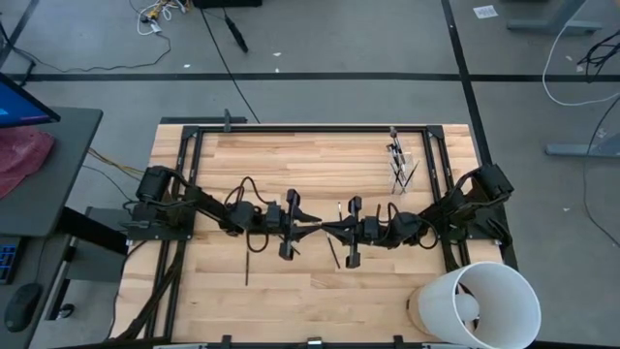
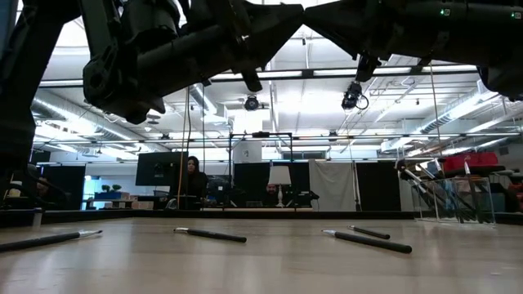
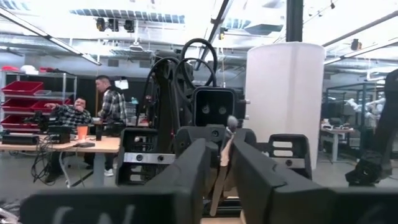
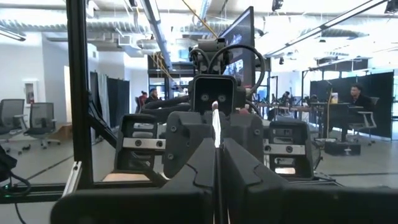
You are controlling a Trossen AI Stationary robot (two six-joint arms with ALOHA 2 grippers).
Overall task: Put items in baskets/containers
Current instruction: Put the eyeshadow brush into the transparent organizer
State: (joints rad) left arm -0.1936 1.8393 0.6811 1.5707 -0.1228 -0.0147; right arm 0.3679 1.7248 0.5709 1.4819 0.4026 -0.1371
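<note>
The left arm reaches in from the left edge of the wooden table [image 1: 291, 165], and its left gripper [image 1: 308, 228] hangs above mid-table, tip to tip with the other one. Its fingers [image 3: 199, 162] are spread, and a makeup brush [image 3: 224, 152] stands in the gap between them, slightly tilted; I cannot tell whether either pad touches it. Loose brushes lie flat on the boards below: one [image 1: 247, 264] near the left arm, another [image 1: 332, 254] just under the meeting point. The right gripper [image 1: 332, 230] faces the left one, its fingers [image 4: 249, 168] pressed together on the thin shaft of the same brush, whose pale end [image 4: 215, 124] pokes up past them. Further right, near the table's far edge, the clear cup [image 1: 399, 167] already holds several brushes upright. A white bucket [image 1: 484, 301] sits at the near right corner.

This looks like a handover in mid-air. Next, one gripper must have a firm pinch before the other lets go; then the brush goes to the cup, end down and upright enough to slip in among those already there
</note>
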